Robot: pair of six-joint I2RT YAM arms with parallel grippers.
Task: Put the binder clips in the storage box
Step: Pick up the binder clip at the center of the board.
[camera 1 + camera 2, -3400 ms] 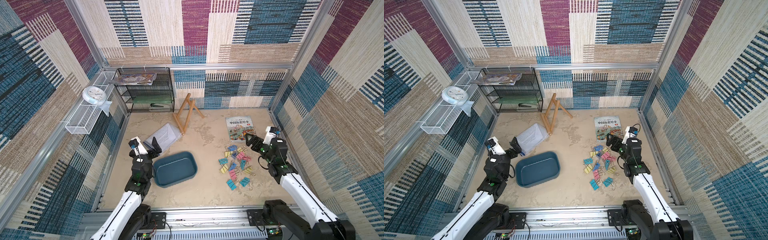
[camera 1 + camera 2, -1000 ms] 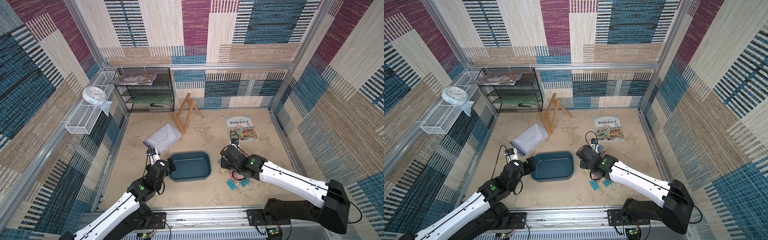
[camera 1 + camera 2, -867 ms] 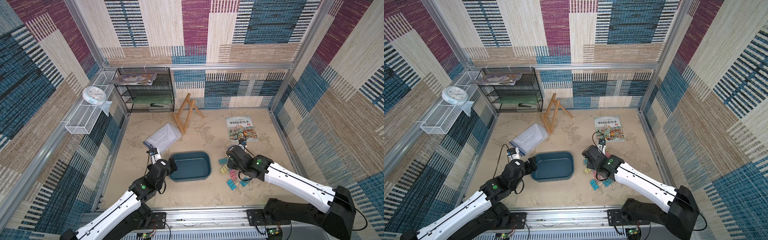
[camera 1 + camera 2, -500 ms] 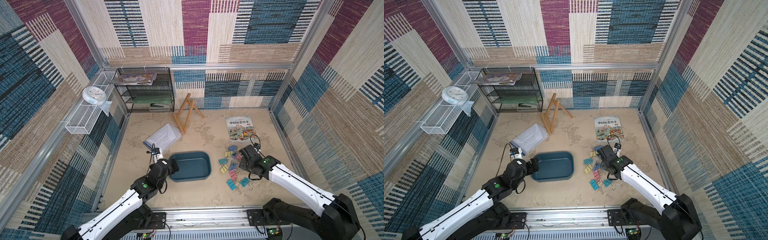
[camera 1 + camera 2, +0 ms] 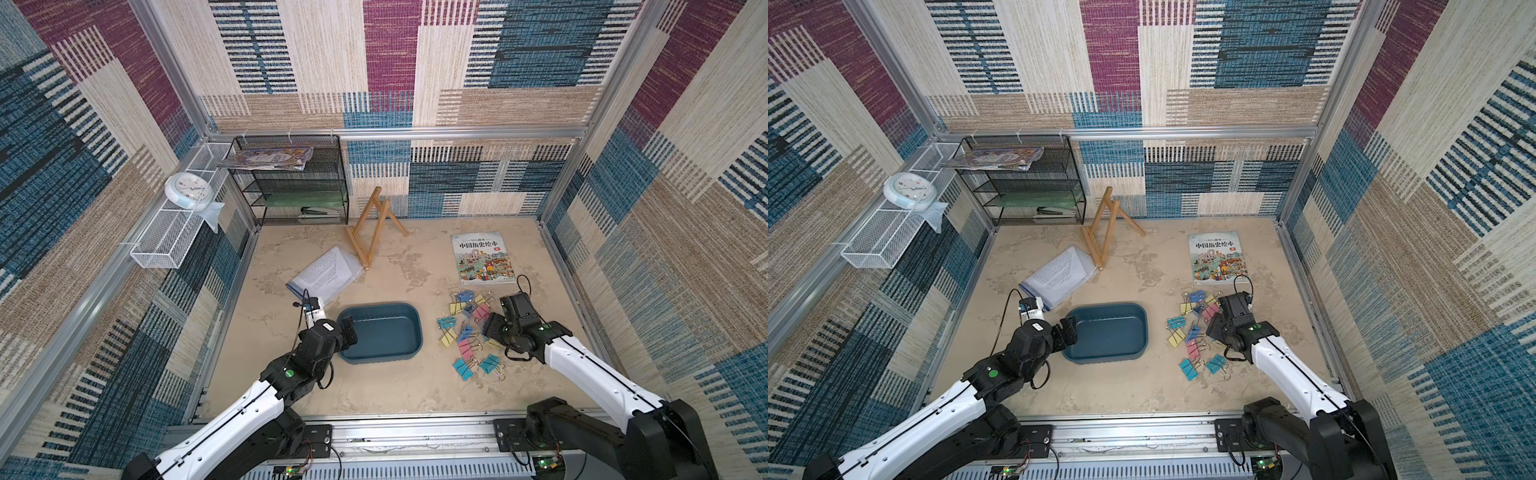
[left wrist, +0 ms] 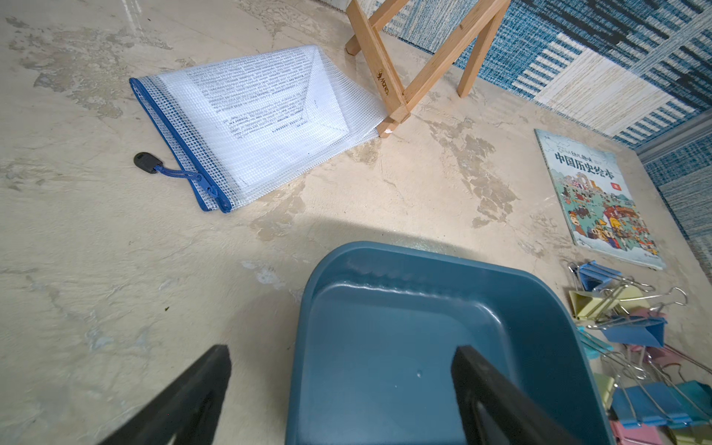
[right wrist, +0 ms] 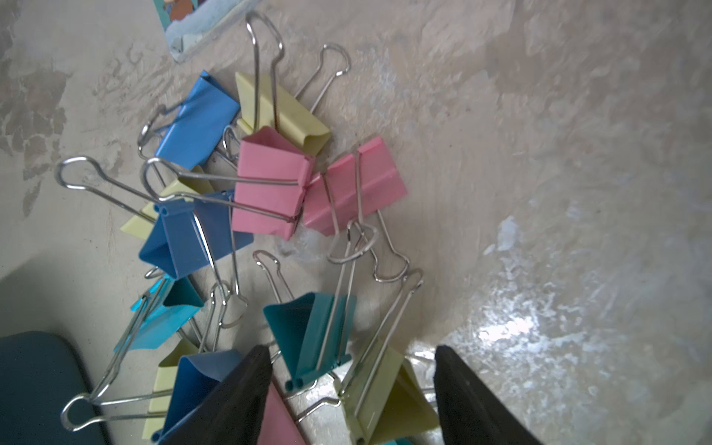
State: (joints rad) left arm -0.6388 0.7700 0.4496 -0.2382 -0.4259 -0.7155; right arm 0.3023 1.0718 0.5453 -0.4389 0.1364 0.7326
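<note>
In both top views the storage box sits at the lower middle of the frame on the table, its blue floor bare. All the binder clips lie loose on the table just to its right, below the picture book. At upper left the black wire rack carries a magazine on top. The white mesh basket on the wall has a clock resting on it. The left gripper stands wide open at the box's left end, gripping nothing. Only the left wrist view shows how it straddles the wall, one finger outside over the table and one over the box floor. That view also reveals printed sheets inside the zip pouch, lying against the easel. The right gripper hides its jaws from above. The right wrist view shows them apart, empty, low over a yellow clip, with the box's corner at lower left.
</note>
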